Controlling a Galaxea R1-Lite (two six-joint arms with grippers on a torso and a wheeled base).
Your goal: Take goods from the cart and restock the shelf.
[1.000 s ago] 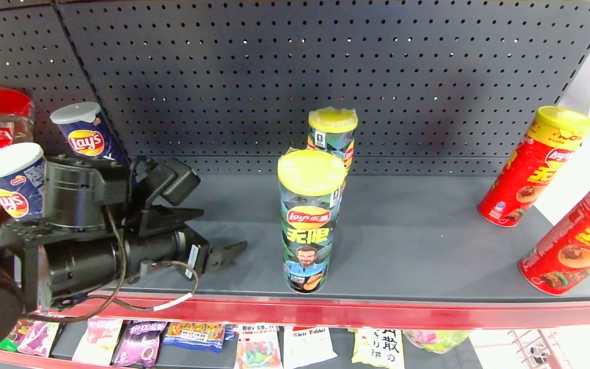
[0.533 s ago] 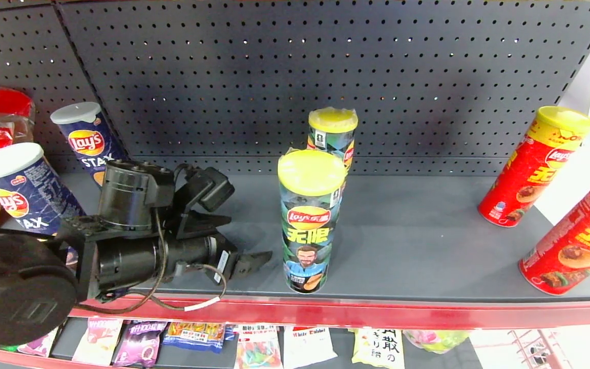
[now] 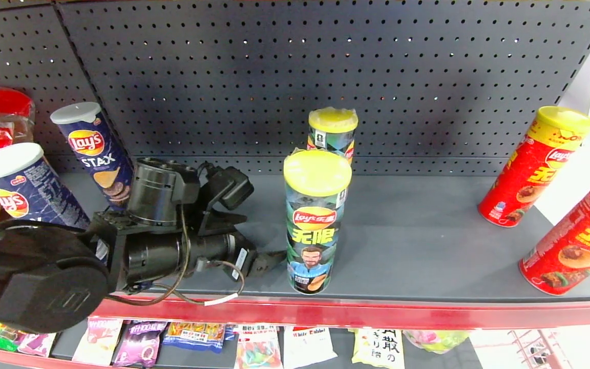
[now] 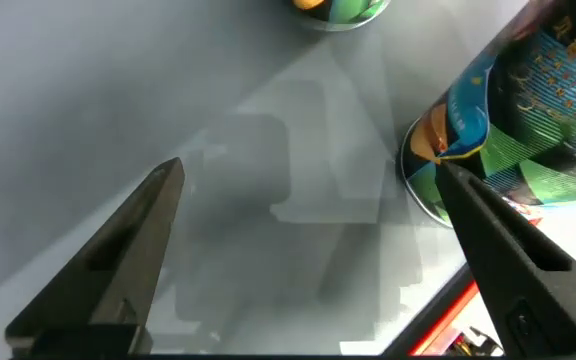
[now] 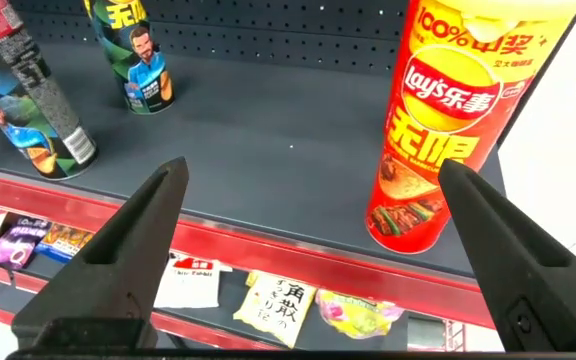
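Note:
Two green chip cans with yellow lids stand mid-shelf, the front can [image 3: 315, 220] near the red lip and the rear can [image 3: 332, 134] behind it. My left gripper [image 3: 273, 256] lies low on the grey shelf [image 3: 418, 241], just left of the front can's base. In the left wrist view this gripper [image 4: 308, 170] is open, with the front can [image 4: 508, 130] against one finger [image 4: 488, 230]. My right gripper [image 5: 313, 170] is open and holds nothing, out in front of the shelf edge between the green cans [image 5: 28, 90] and a red can [image 5: 458, 110].
Two blue chip cans [image 3: 95, 148] [image 3: 23, 189] lean at the shelf's left. Two red cans [image 3: 535, 164] [image 3: 582, 236] stand at the right. The pegboard back wall [image 3: 295, 77] closes the rear. Snack packets [image 3: 197, 335] hang below the red lip [image 3: 356, 312].
My left arm has slid to the right along the shelf until its gripper reached the front green can. That can has shifted slightly right.

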